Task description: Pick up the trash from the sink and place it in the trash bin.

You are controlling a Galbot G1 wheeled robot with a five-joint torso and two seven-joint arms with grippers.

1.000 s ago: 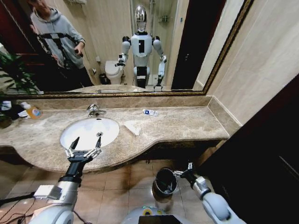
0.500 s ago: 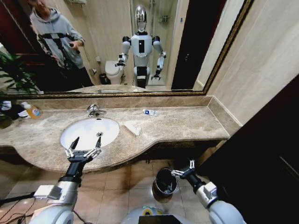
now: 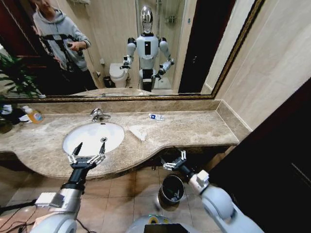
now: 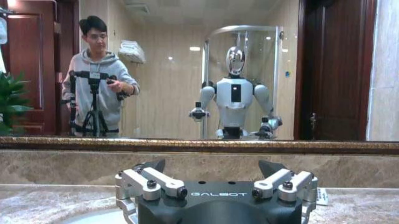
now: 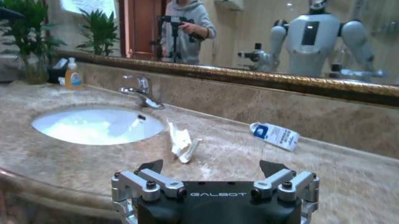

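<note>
Two open grippers, left (image 4: 212,175) and right (image 5: 212,175), read "GALBOT".

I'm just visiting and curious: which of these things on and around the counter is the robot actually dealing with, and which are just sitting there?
Part of the job:
crumpled tissue
white-and-blue tube
sink
trash bin
left claw, open at the sink's front edge
right claw, open above the bin

Just lying about:
soap bottle
faucet
potted plant

Warm, even indoor lighting

The sink (image 3: 92,137) is brightly glared white; straight lines are bowed at the head view's edges, and the floor beneath the table (image 3: 194,128) is left dim.
</note>
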